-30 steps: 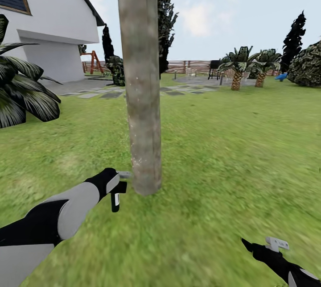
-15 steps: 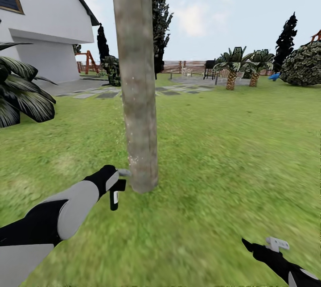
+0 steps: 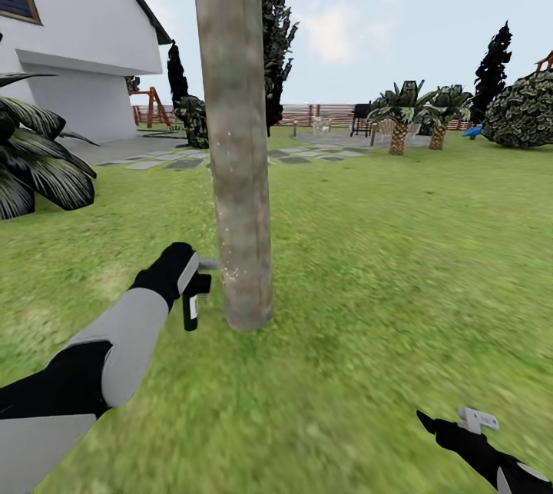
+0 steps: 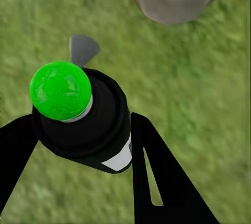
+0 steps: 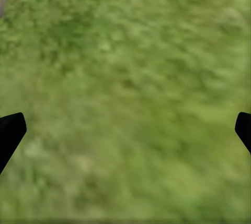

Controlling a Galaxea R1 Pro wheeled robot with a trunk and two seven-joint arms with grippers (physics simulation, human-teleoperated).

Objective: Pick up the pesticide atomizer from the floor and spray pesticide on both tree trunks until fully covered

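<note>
Black pesticide atomizer (image 3: 192, 300) upright, nozzle toward tree trunk (image 3: 235, 140)

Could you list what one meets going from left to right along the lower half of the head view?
Left gripper → pesticide atomizer → tree trunk → open grass lawn → right gripper.

floor (image 3: 369, 263): green grass lawn | tree trunk (image 3: 234, 133) stands upright on it, base slightly flared | palm plants (image 3: 418, 114) far back | grey stone paving (image 3: 184, 162) beside house (image 3: 77, 41)
</note>
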